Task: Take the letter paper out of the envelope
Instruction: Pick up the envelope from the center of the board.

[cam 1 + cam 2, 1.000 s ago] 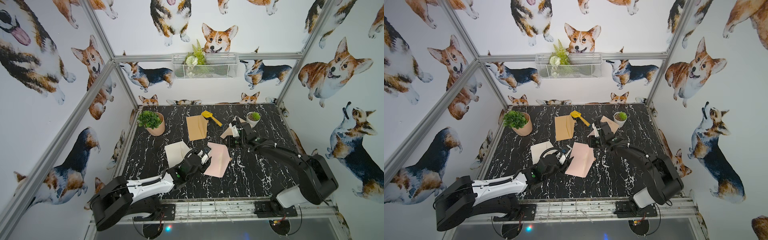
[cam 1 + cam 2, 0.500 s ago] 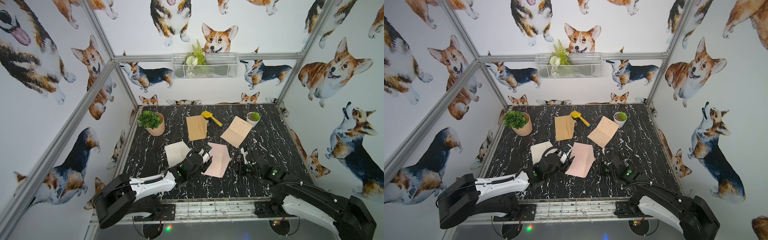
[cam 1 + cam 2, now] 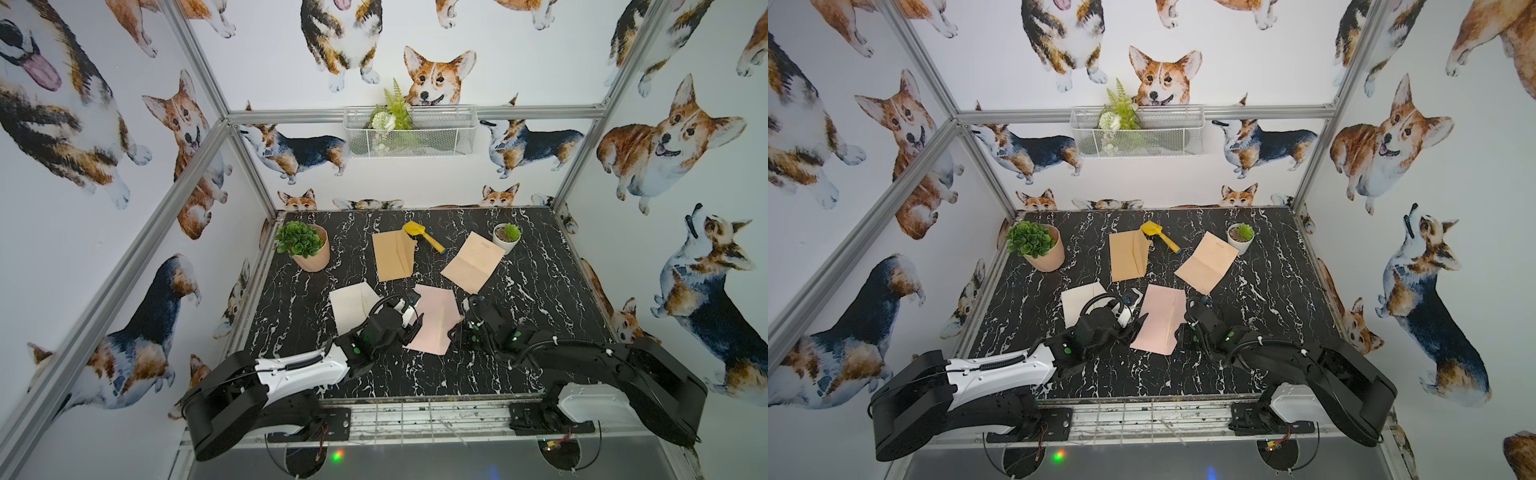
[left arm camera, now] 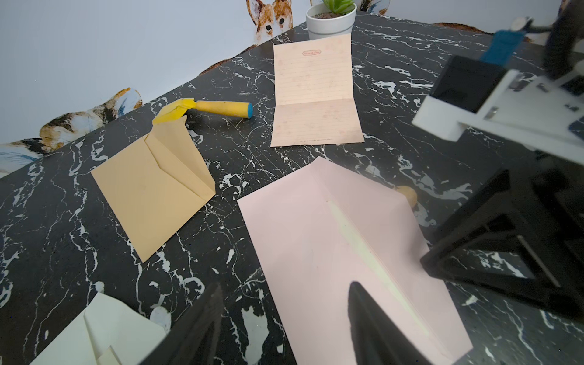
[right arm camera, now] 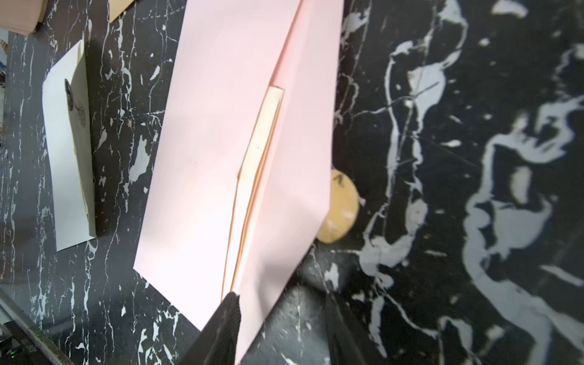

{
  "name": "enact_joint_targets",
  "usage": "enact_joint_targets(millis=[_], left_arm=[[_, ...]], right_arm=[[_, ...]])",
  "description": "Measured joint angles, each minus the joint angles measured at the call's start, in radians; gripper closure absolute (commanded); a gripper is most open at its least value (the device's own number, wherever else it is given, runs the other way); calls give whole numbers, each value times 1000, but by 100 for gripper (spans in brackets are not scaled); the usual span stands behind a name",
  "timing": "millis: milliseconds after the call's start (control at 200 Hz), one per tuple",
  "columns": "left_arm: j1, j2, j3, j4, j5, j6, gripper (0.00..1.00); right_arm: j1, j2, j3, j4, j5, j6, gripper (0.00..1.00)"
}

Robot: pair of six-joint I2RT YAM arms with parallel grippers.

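Where the two arms reach in from the near edge of the table [image 3: 291, 332], the pink envelope [image 3: 432, 320] lies flat between them. Its flap is open and the letter [image 5: 256, 177] is inside, with only a thin pale edge peeking out. The left gripper [image 4: 286, 286] hangs over one side of it, open wide and holding nothing. The right gripper [image 5: 279, 297] is at the other side, open too, with one finger tip by the letter's edge. A round tan seal [image 5: 339, 208] sits just under the flap's tip. A cream envelope [image 3: 353, 303] lies by the left gripper. Farther back are a tan envelope [image 3: 392, 255], an unfolded sheet [image 3: 473, 262] and a yellow scoop [image 3: 422, 237]. A big pot [image 3: 307, 249] and a small pot [image 3: 506, 237] stand near the far corners. A basket [image 3: 409, 133] hangs on the far wall
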Motion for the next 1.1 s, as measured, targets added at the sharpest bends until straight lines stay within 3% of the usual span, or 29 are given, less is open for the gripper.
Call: enact_joint_targets(millis=[250, 315, 440, 521, 691, 826, 1096], left_arm=[[2, -2, 0, 0, 0, 0, 33], [2, -2, 0, 0, 0, 0, 33], [5, -2, 0, 0, 0, 0, 33], [5, -2, 0, 0, 0, 0, 32], [22, -1, 0, 0, 13, -7, 31], [80, -20, -33, 25, 88, -53, 30], [182, -176, -145, 127, 242, -93, 27]], right_arm=[[2, 125, 32, 128, -14, 3, 57], [5, 137, 32, 149, -19, 3, 66], [9, 120, 26, 159, -21, 3, 91], [10, 76, 23, 159, -3, 3, 99], [11, -57, 20, 126, 50, -26, 100], [11, -211, 3, 96, 77, -83, 100], [11, -479, 21, -35, 101, -218, 100]])
